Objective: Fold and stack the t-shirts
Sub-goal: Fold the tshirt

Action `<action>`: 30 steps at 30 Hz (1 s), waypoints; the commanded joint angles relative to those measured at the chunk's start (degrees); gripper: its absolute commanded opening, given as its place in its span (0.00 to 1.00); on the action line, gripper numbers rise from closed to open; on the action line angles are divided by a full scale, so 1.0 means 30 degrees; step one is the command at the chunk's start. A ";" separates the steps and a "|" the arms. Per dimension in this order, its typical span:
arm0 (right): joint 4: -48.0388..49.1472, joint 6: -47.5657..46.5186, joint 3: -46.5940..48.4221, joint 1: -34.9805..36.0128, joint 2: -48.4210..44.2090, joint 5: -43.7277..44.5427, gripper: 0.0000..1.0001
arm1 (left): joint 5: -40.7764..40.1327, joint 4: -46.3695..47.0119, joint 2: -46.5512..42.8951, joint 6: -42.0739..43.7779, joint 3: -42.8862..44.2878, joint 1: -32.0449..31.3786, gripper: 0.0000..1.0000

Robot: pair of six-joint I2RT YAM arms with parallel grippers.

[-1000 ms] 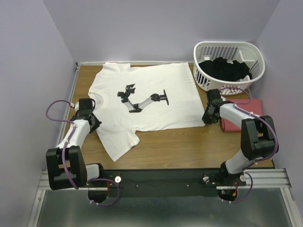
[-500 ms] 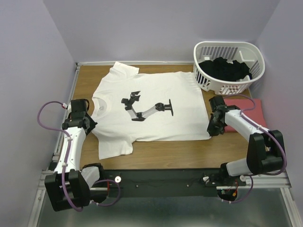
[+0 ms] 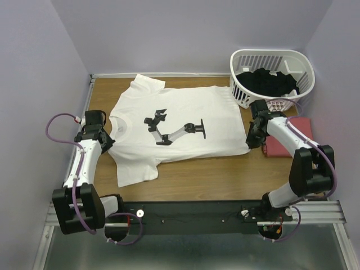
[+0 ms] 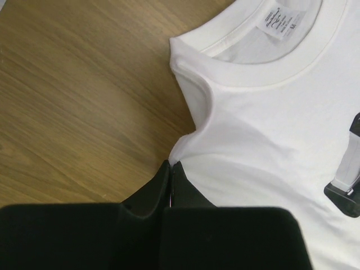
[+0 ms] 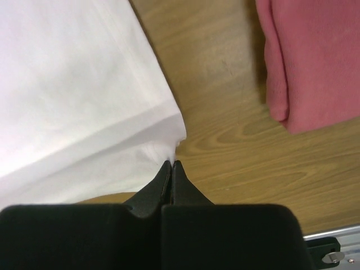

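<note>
A large white t-shirt (image 3: pixel 180 112) with a black and grey print lies spread on the wooden table, collar to the left. My left gripper (image 3: pixel 106 142) is shut on the shirt's shoulder edge just below the collar (image 4: pixel 270 67); the pinch shows in the left wrist view (image 4: pixel 171 164). My right gripper (image 3: pixel 251 142) is shut on the shirt's bottom hem corner (image 5: pixel 163 135); the pinch shows in the right wrist view (image 5: pixel 171 163). A folded salmon-red t-shirt (image 3: pixel 289 138) lies at the right, also in the right wrist view (image 5: pixel 315 56).
A white slatted plastic basket (image 3: pixel 273 79) holding dark clothes stands at the back right, close to my right arm. Bare wood (image 3: pixel 214 174) runs along the table's near edge. Purple walls close in the table on three sides.
Both grippers pulled the white shirt toward the near edge, then moved back a little. The shirt lies flatter and shifted right, its hem corner now beside the red shirt.
</note>
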 commanded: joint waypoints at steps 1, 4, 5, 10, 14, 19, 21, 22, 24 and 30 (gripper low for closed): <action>-0.0286 -0.0703 0.2015 -0.0390 0.1136 0.0450 0.01 | -0.0849 0.1090 0.0912 0.0342 0.0609 0.0167 0.00; -0.0227 -0.0966 0.3216 -0.0537 0.1927 0.0713 0.01 | -0.0819 0.1588 0.1673 0.0313 0.1046 0.0196 0.00; -0.0227 -0.1083 0.3538 -0.0567 0.2162 0.1004 0.01 | -0.0791 0.1908 0.1878 0.0342 0.1164 0.0196 0.00; -0.0022 -0.1347 0.5121 -0.0567 0.3480 0.1739 0.01 | -0.0732 0.2409 0.3487 0.0489 0.1984 0.0167 0.00; 0.0329 -0.1552 0.6234 -0.0596 0.4446 0.2178 0.00 | -0.0673 0.2907 0.4427 0.0722 0.2454 0.0167 0.00; 0.0856 -0.1699 0.6764 -0.0596 0.5239 0.2238 0.00 | -0.0615 0.3317 0.5570 0.0928 0.2893 0.0079 0.00; 0.1148 -0.1729 0.6764 -0.0596 0.5357 0.2209 0.00 | -0.0702 0.3463 0.5747 0.0928 0.3040 0.0079 0.00; 0.1382 -0.1729 0.6793 -0.0567 0.5386 0.2179 0.01 | -0.0731 0.3464 0.5921 0.0899 0.3127 0.0021 0.00; 0.1588 -0.1729 0.6823 -0.0596 0.5415 0.2150 0.00 | -0.0848 0.3552 0.6011 0.0782 0.3245 0.0020 0.00; 0.2232 -0.1699 0.7204 -0.0567 0.5825 0.2618 0.00 | -0.1200 0.3698 0.6420 0.0489 0.3509 0.0050 0.00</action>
